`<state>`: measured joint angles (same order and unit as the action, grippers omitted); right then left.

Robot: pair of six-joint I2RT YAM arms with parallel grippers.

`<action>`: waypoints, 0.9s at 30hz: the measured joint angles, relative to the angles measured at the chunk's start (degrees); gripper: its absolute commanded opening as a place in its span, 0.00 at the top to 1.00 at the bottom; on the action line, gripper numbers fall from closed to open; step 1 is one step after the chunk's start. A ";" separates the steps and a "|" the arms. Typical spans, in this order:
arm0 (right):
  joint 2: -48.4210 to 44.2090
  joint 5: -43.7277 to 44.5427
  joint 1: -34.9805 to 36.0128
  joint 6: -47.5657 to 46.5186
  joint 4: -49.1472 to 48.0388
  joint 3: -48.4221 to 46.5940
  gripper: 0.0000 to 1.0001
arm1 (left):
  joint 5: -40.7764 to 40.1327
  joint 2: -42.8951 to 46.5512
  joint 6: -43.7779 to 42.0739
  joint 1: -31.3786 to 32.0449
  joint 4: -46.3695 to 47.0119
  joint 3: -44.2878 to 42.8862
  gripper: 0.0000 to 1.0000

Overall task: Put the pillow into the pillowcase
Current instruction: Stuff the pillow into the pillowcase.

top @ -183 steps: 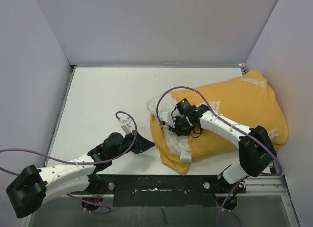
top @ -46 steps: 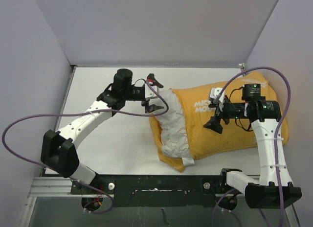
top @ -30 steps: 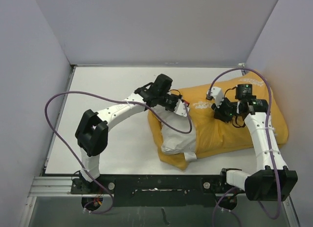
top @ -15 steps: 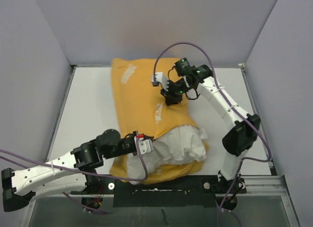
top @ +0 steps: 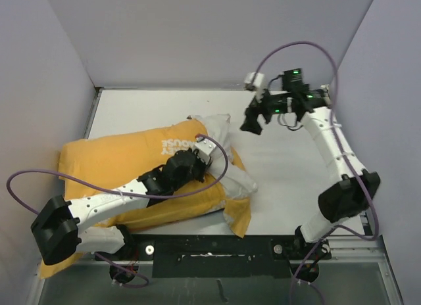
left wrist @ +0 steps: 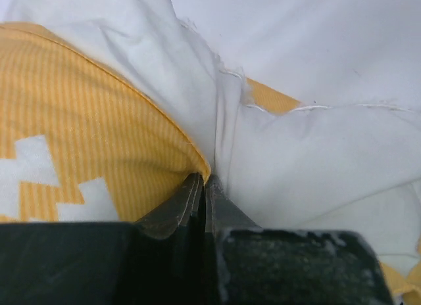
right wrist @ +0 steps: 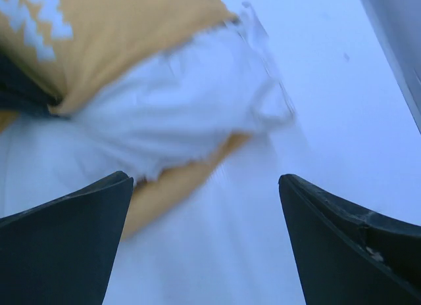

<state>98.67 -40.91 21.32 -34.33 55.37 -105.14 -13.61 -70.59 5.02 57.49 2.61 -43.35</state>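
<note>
1. Top external view: the pillowcase lies mustard side up across the near left of the table. Its open end faces right, and its far left end presses against the left wall.
2. The pillow sits mostly inside the pillowcase. Crumpled white corners stick out of the opening at the far side and the near right.
3. The left arm lies low, folded at its elbow by the near left corner. Its forearm runs right and away over the yellow cloth.
4. The left gripper rests at the mouth of the pillowcase.
5. In the left wrist view, the left gripper has its jaws pressed together right at the yellow hem, where it meets white pillow fabric. I cannot tell whether cloth is nipped between them.
6. The right arm stands tall from its near right base, reaching to the far right corner and then bending left.
7. The right gripper points left and down over bare table, apart from the pillow.
8. In the right wrist view, the right gripper has its fingers spread wide with nothing between them. The pillow and pillowcase lie beyond.
</note>
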 measured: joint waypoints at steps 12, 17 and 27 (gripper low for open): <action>-18.62 -15.30 -19.65 23.43 -29.70 42.93 0.29 | 17.53 -0.68 -7.76 -7.89 1.64 -3.78 1.00; -15.39 -16.22 -16.74 31.93 -37.22 53.29 0.52 | 30.86 -9.16 -12.17 -14.21 -1.66 -14.69 1.00; -11.39 -16.79 -6.01 57.48 -71.65 63.06 0.83 | 46.45 -25.53 -12.90 -17.62 -8.66 -37.53 0.98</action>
<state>87.29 -57.69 15.31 23.16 -16.27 -42.09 32.84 -96.12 -7.88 39.88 -6.04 -80.88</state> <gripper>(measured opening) 0.201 0.012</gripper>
